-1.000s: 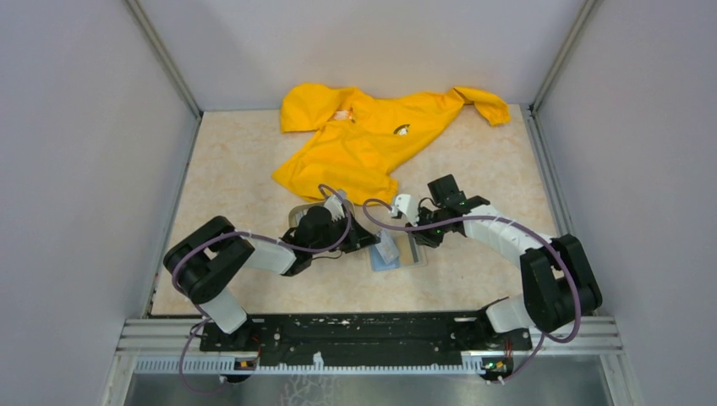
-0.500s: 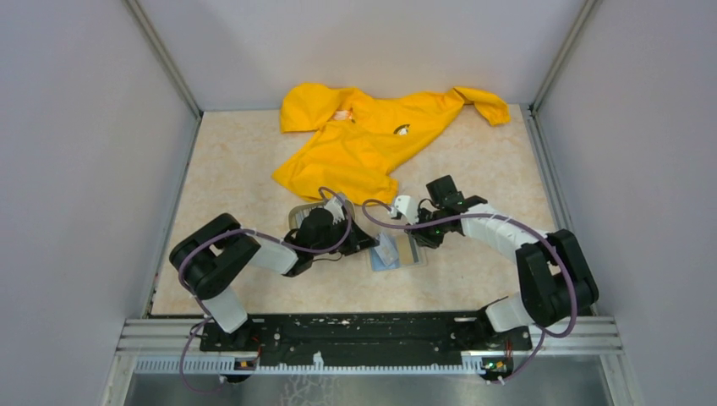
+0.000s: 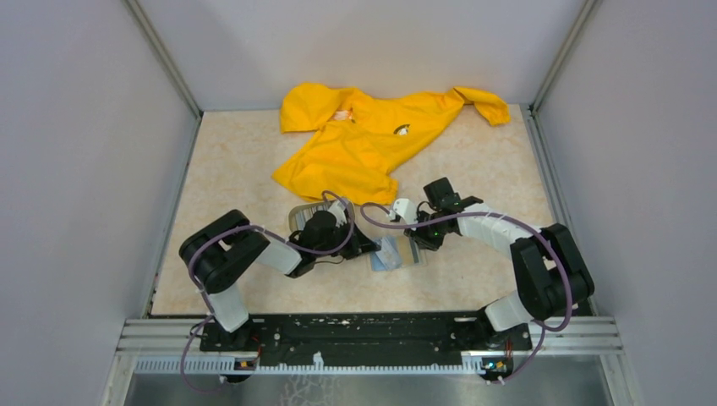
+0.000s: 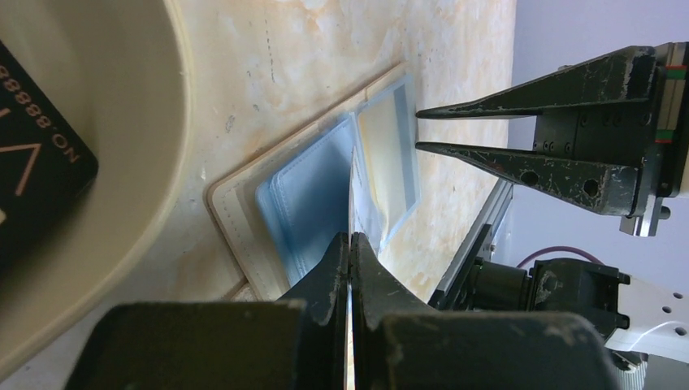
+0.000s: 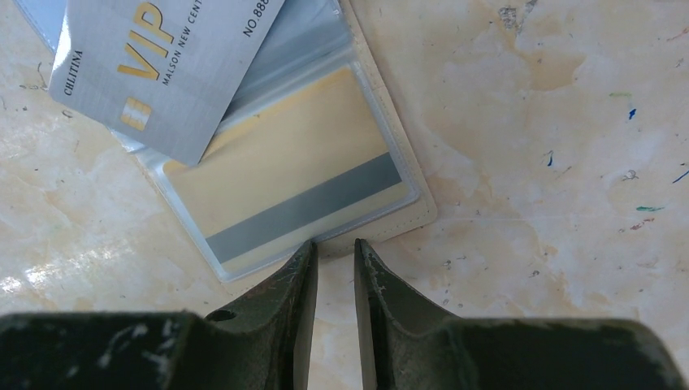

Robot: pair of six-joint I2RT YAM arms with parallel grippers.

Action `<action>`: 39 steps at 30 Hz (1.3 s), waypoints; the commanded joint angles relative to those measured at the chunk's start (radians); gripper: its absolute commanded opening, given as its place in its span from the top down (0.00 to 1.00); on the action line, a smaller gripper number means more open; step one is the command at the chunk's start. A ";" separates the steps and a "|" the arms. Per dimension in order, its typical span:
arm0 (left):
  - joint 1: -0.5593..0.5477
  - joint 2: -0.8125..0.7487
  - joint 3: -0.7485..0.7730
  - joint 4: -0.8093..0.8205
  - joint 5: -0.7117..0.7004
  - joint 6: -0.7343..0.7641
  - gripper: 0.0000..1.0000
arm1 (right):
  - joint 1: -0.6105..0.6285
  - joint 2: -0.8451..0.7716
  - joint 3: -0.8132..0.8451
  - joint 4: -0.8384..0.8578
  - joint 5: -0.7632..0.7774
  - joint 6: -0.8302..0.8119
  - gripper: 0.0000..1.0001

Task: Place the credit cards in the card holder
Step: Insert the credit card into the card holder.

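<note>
Over at the left of my left wrist view sits the beige tray with a dark card in it, printed with a run of 8s and "NO.". Next along, my left gripper is pinched tight on the silver card, which hangs tilted over the open card holder lying flat on the surface. It reads "VIP", "CHLITINA" and "MALSON NEW CENT", cut off there. One clear pocket already has a gold card with a grey stripe in it. Far right, my right gripper is at a narrow gap, holding nothing, tips right at the holder's edge. I reckon we're mid-insert. Next I'd line the card's edge up with a free pocket mouth and slide it in while the right one steadies the holder.
</note>
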 commanded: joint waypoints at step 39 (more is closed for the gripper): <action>-0.009 0.103 0.233 -0.435 0.052 0.121 1.00 | 0.020 0.012 -0.003 0.033 0.014 0.018 0.76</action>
